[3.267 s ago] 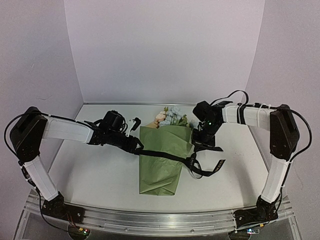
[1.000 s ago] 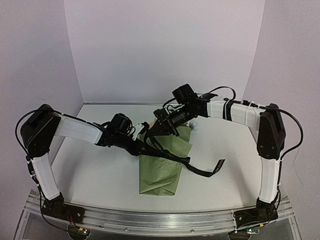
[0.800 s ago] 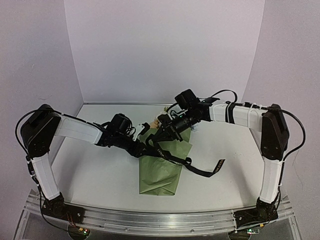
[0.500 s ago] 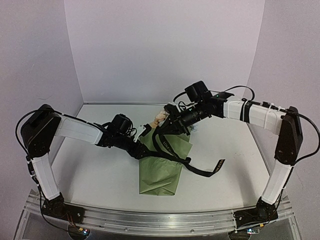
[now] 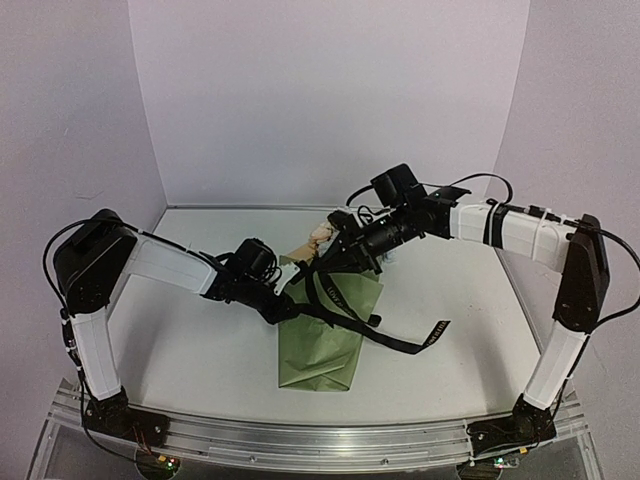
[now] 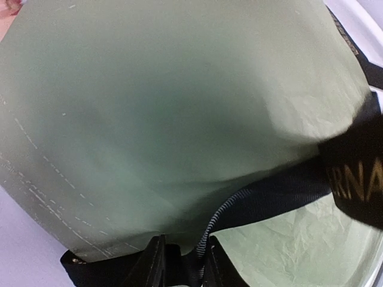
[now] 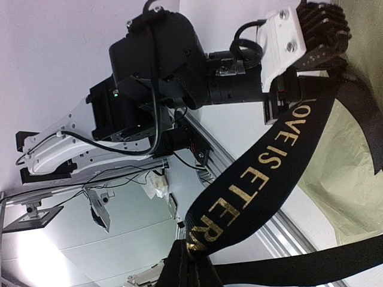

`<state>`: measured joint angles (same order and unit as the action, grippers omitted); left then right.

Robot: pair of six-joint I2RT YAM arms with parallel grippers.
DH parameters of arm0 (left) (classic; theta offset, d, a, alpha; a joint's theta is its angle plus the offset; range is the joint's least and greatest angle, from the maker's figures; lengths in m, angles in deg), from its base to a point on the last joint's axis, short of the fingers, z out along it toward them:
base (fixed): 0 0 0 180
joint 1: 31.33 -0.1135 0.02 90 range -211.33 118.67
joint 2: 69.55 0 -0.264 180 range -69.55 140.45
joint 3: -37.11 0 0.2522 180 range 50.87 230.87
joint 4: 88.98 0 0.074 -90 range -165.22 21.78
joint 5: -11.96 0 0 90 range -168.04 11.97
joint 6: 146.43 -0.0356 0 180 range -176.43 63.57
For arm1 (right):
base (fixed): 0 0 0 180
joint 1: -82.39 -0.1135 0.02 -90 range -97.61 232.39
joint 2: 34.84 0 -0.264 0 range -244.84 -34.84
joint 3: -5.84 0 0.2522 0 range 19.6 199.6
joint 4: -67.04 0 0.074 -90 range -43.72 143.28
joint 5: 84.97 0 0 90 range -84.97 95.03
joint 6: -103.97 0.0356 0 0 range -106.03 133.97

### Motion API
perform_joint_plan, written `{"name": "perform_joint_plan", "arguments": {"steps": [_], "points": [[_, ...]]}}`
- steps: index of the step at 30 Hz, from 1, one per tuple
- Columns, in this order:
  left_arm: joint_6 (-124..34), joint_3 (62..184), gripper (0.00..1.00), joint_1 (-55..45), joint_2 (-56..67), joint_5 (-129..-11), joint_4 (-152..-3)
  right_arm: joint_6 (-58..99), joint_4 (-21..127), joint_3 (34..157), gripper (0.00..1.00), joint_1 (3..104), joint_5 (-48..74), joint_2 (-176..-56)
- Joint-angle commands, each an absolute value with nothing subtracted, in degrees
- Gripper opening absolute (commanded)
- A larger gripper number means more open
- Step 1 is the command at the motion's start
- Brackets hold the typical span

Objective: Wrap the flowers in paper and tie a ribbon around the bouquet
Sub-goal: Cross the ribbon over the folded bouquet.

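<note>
The bouquet (image 5: 322, 335) lies mid-table, a cone of olive-green paper (image 6: 167, 107) with the flowers (image 5: 322, 236) poking out at its far end. The black ribbon (image 5: 395, 340) crosses the cone, and its free end trails to the right. My left gripper (image 5: 284, 300) presses against the cone's left edge. In the left wrist view its fingers (image 6: 157, 263) are parted around the ribbon (image 6: 269, 194). My right gripper (image 5: 337, 262) hovers over the cone's top, shut on the gold-lettered ribbon (image 7: 263, 173). That length hangs slack from the right gripper (image 7: 190, 256) down over the cone.
The ribbon's loose tail (image 5: 437, 329) lies on the white table right of the cone. Lilac walls close the back and both sides. An aluminium rail (image 5: 320, 440) runs along the front edge, and the arms' bases stand at its two ends.
My right gripper has pulled the ribbon up and back to the right over the cone's top. My left gripper opened, shifted right against the paper and is still open around the ribbon.
</note>
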<state>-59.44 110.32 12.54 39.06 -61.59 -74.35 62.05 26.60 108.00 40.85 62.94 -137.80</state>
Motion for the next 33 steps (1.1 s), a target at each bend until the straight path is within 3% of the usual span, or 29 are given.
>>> {"name": "perform_joint_plan", "arguments": {"steps": [1,6,19,28,33], "points": [[-58.61,112.38,0.12,12.35,35.66,-64.02,-78.03,61.52,27.7,105.93,0.0,40.09,64.31,-138.18],[-57.25,111.0,0.01,11.97,33.26,-64.1,-80.68,61.02,27.66,104.24,0.0,40.1,63.3,-140.76],[-56.93,111.58,0.0,11.64,31.4,-60.88,-79.9,60.8,23.06,107.85,0.0,40.11,57.24,-151.33],[-57.66,112.58,0.0,11.64,31.47,-57.48,-77.25,50.77,5.03,112.91,0.0,39.5,41.31,-152.71],[-58.04,112.57,0.0,11.64,31.7,-57.47,-76.5,46.65,4.02,108.67,0.0,39.45,29.49,-146.45]]}}
